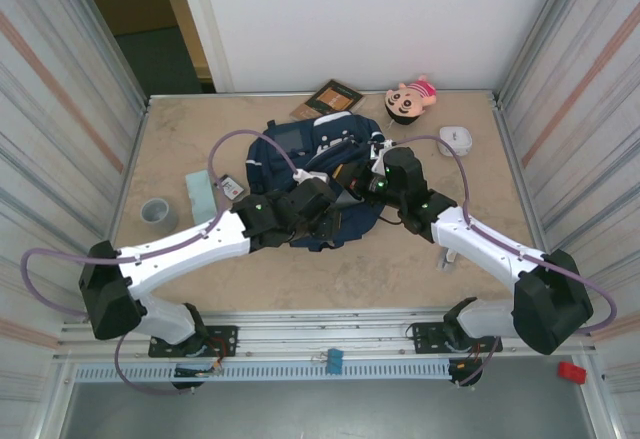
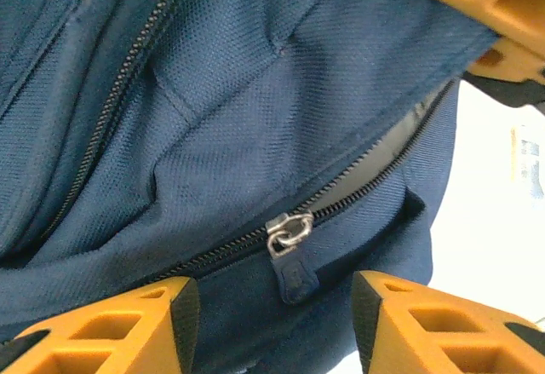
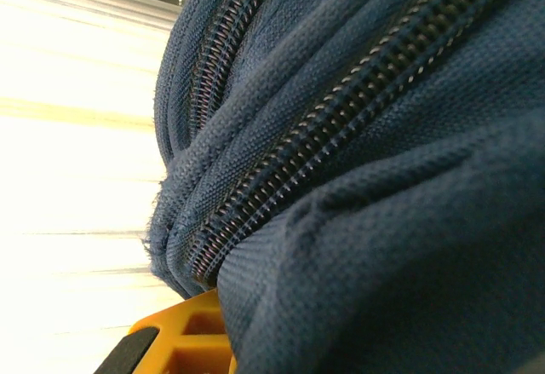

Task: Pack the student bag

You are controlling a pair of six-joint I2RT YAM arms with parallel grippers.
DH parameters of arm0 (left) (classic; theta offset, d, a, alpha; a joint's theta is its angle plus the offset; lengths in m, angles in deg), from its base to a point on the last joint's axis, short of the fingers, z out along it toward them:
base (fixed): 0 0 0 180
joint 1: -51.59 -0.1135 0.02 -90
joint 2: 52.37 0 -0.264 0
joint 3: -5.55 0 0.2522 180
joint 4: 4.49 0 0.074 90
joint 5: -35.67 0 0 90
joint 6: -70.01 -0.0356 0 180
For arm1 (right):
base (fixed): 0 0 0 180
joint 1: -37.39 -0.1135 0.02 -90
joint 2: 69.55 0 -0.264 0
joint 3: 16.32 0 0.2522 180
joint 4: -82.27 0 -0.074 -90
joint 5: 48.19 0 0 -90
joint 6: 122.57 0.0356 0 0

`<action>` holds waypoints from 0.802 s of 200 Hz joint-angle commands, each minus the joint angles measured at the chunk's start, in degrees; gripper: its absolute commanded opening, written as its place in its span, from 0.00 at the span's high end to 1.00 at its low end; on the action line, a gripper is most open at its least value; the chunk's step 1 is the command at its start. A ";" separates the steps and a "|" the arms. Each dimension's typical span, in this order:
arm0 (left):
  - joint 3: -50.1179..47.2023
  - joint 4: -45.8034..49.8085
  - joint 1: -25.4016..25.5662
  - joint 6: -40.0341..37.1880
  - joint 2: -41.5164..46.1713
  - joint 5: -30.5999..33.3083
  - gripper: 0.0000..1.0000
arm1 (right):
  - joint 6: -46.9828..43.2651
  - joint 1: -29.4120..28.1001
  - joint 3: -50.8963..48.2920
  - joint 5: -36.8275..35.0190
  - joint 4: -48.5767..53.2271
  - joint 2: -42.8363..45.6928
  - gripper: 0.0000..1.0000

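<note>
The student bag (image 1: 300, 154), a navy backpack, lies in the middle of the table. My left gripper (image 2: 274, 314) is open over its near side. The silver zipper slider with its blue pull tab (image 2: 288, 246) sits between the orange fingers (image 2: 111, 331) without touching them. To the right of the slider the zipper gapes and shows grey lining (image 2: 400, 140). My right gripper (image 1: 362, 177) is shut on a bunched fold of the bag beside a closed zipper (image 3: 341, 110). One of its orange fingers (image 3: 179, 344) shows under the fabric.
A teal box (image 1: 200, 194), a grey cup and a small dark card (image 1: 232, 187) lie left of the bag. Behind it are a brown book (image 1: 333, 97) and a plush doll (image 1: 410, 99). A white device (image 1: 455, 139) sits at the right. Metal walls enclose the table.
</note>
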State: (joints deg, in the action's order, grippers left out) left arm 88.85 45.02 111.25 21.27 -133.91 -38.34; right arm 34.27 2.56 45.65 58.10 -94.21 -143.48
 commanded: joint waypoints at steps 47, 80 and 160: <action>3.33 0.19 0.20 3.18 -4.37 8.66 0.57 | -1.38 -0.59 3.56 0.64 -4.17 0.96 1.00; 1.41 -3.24 -1.44 2.15 -4.59 4.33 0.75 | -1.91 -0.61 2.17 0.86 -4.16 1.86 1.00; -8.96 -16.65 -7.05 -0.57 4.07 -15.58 1.00 | -5.81 3.04 1.74 7.45 -1.09 -0.23 1.00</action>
State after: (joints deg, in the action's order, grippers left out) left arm 82.21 33.63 106.07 22.05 -133.08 -47.35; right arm 31.59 4.44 45.67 61.32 -92.42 -143.59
